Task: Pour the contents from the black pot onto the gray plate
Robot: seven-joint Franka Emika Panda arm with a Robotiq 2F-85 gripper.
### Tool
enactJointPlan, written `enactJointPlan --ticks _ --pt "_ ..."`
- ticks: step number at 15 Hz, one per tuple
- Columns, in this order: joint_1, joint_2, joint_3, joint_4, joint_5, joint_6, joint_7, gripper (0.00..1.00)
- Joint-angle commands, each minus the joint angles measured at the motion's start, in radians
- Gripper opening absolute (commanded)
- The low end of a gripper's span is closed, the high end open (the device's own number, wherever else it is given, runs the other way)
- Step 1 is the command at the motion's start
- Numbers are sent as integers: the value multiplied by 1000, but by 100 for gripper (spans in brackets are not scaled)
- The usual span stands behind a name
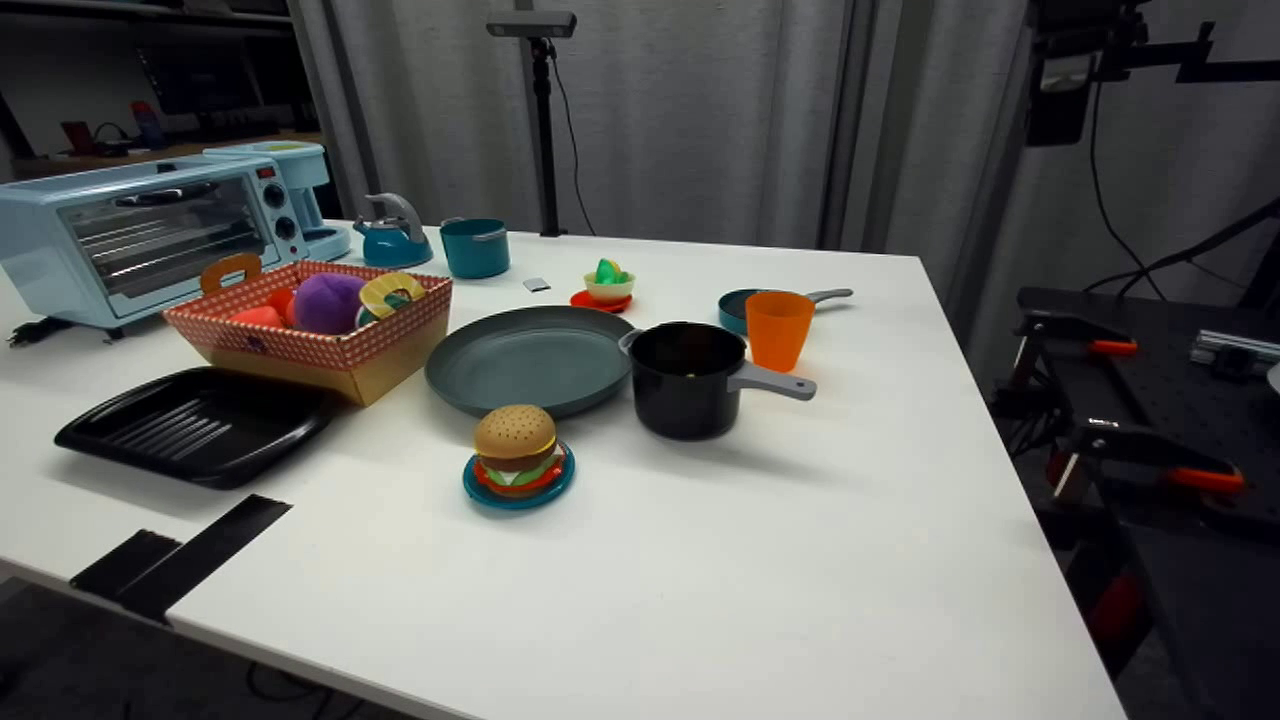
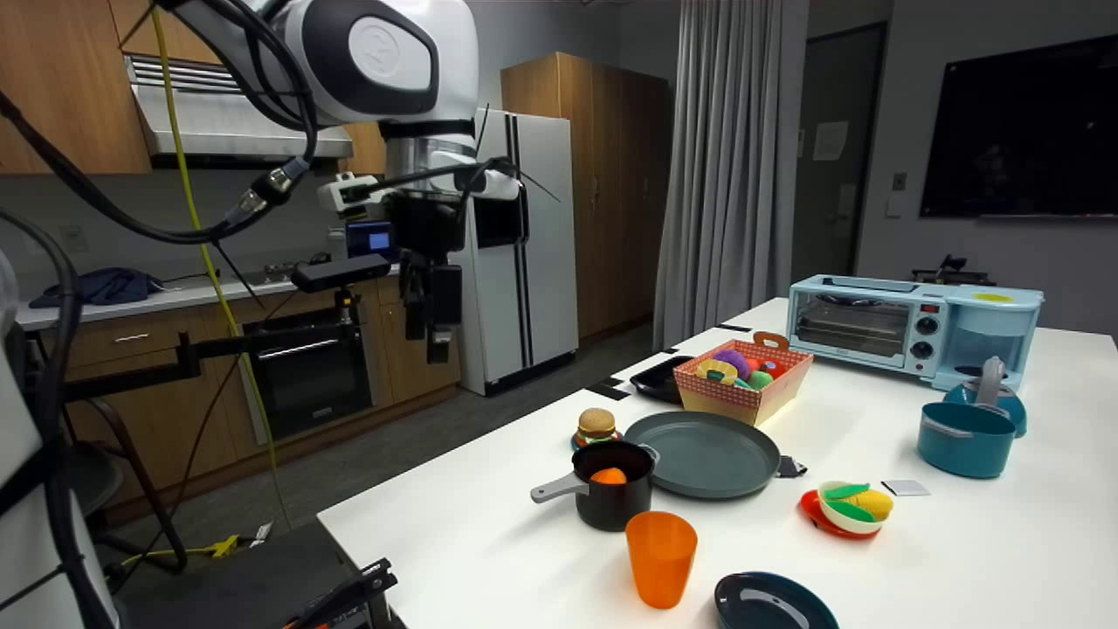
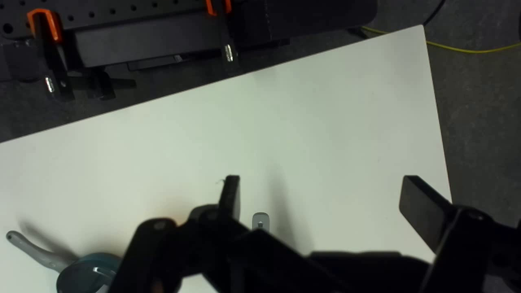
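The black pot (image 1: 685, 395) stands upright on the table beside the gray plate (image 1: 540, 360), its grey handle pointing away from the plate. In an exterior view, an orange piece of the contents (image 2: 609, 476) shows inside the pot (image 2: 616, 507); other pieces are hidden by the pot's wall. The gray plate (image 2: 716, 459) is bare. My gripper (image 2: 428, 341) hangs high above the table's level, apart from the pot. In the wrist view my gripper (image 3: 319, 195) is open and empty. The pot's handle tip (image 3: 261, 220) shows below, near the left finger; the pot's body is hidden there.
An orange cup (image 1: 778, 330) and a small teal pan (image 2: 773, 603) stand near the pot. A toy burger (image 1: 516, 455) on a blue saucer is close to pot and plate. A basket (image 1: 330, 340), black tray (image 1: 200, 425), bowl of toy corn (image 2: 852, 507) and toaster oven (image 2: 873, 328) stand further off.
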Motion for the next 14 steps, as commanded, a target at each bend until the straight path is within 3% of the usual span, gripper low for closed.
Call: enactJointPlan --ticks 1,8,14 --pt "17 113 -25 -3 -25 108 -56 100" --pt "4 342 -58 33 -116 291 -123 100" --pt "11 527 -80 146 -268 350 -107 100"
